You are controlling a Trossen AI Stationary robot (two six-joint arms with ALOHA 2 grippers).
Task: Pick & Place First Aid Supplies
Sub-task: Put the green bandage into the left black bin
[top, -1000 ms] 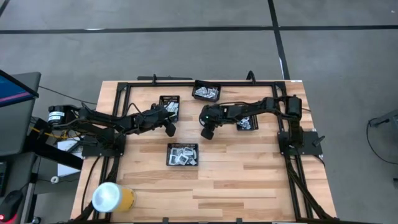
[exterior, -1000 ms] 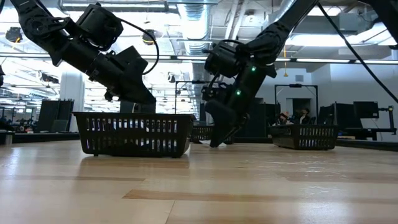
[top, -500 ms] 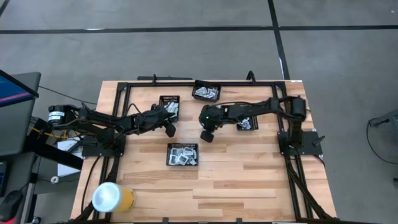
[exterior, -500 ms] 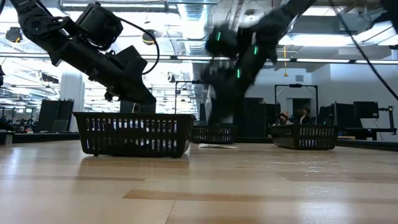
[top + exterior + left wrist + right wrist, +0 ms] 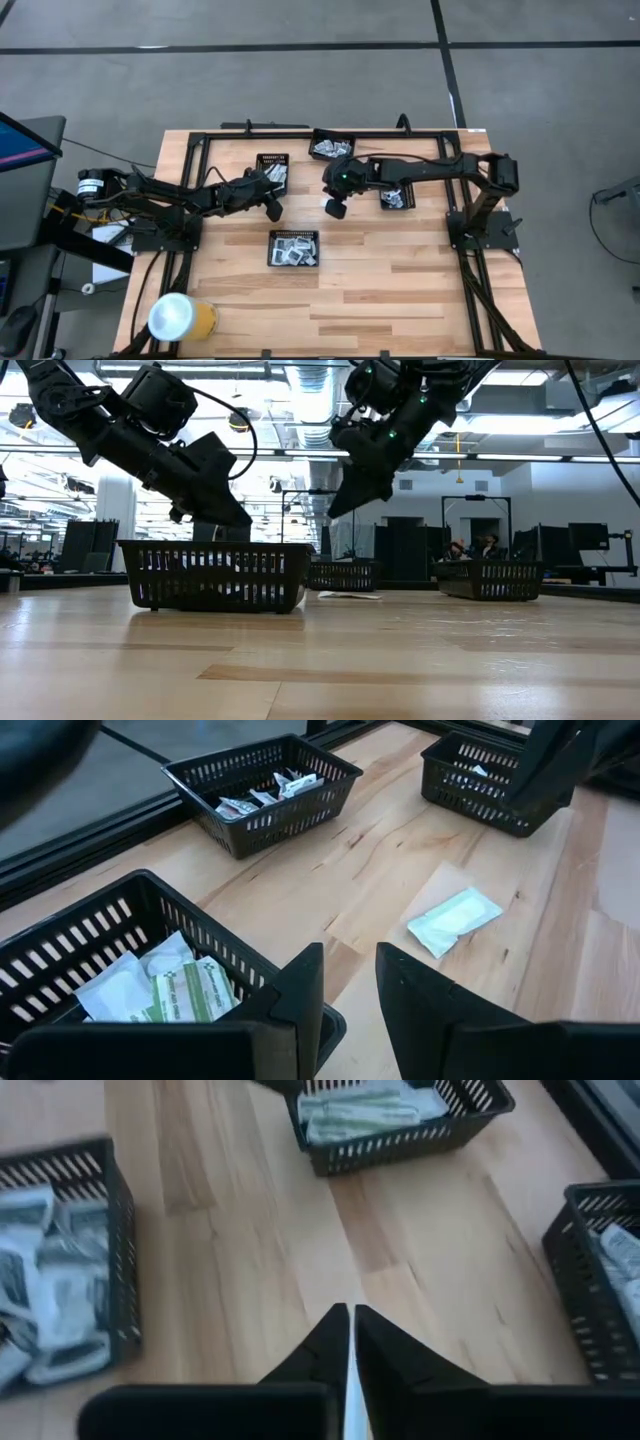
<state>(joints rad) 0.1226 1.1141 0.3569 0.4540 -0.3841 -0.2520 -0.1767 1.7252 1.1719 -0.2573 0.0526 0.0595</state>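
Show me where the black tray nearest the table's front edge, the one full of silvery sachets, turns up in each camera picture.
High view: the front tray sits below centre, alone between the two arms.
Low view: it is the big tray, left of centre.
Left wrist view: not in it.
Right wrist view: it is at the left edge.
Shared landmark: the green-white packet tray, seen in the high, left wrist and right wrist views.

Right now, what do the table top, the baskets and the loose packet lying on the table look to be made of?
Table top: pale wood planks, matte, with visible grain and board seams. Baskets: black slotted walls with a slight sheen, probably moulded plastic rather than wire. Loose packet: flat, pale green-white, with a sealed border, likely paper or thin film; which one is unclear.
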